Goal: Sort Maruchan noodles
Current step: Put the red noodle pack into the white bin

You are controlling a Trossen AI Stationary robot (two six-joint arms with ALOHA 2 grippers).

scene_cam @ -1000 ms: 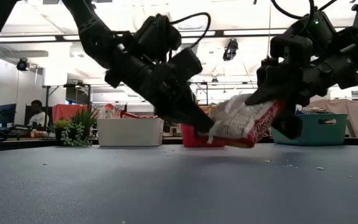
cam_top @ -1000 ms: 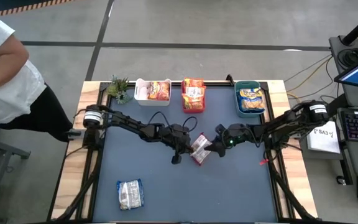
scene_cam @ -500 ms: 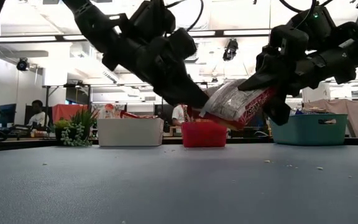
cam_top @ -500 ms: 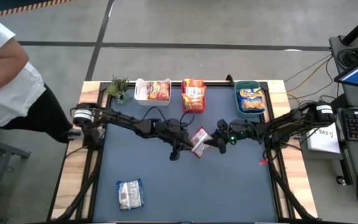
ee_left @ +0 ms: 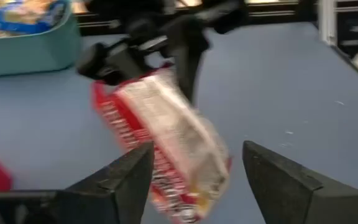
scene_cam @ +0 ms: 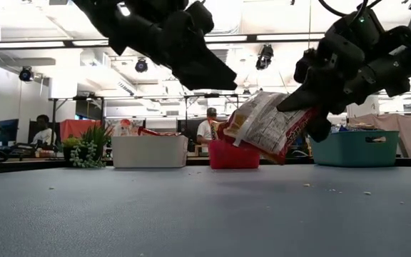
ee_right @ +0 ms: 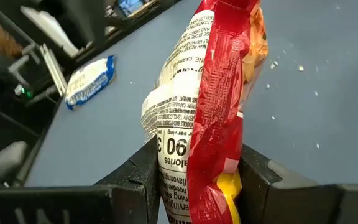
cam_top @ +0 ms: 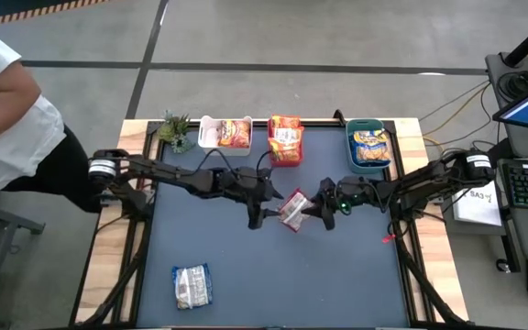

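Observation:
A red and silvery-white noodle packet (cam_top: 293, 209) hangs over the middle of the blue mat, and my right gripper (cam_top: 319, 211) is shut on it. My left gripper (cam_top: 258, 218) stands open just to the packet's left. In the low view my left gripper (scene_cam: 216, 75) is above the packet (scene_cam: 262, 128) and apart from it. The left wrist view shows the packet (ee_left: 166, 137) beyond my open left fingers. A blue and white packet (cam_top: 192, 285) lies flat on the mat near the front left. My right gripper pinches one end of the packet (ee_right: 188, 165) between its two fingers, coming from the table's right side. The packet stands on edge between the fingers and reaches out past them. It is clear of the mat, and its free end (scene_cam: 237, 125) slants toward the left.
Along the far edge stand a white bin (cam_top: 225, 135) with orange packets, a pink bin (cam_top: 285, 139) with red packets and a teal bin (cam_top: 369, 147) with blue-yellow packets. A small green plant (cam_top: 174, 131) sits at the far left. A person stands beyond the table's left side.
My left gripper has opened, let go of the red and white packet, and risen away from it. The packet, held low between both grippers a second ago, is still low over the mat. It now hangs from my right gripper alone.

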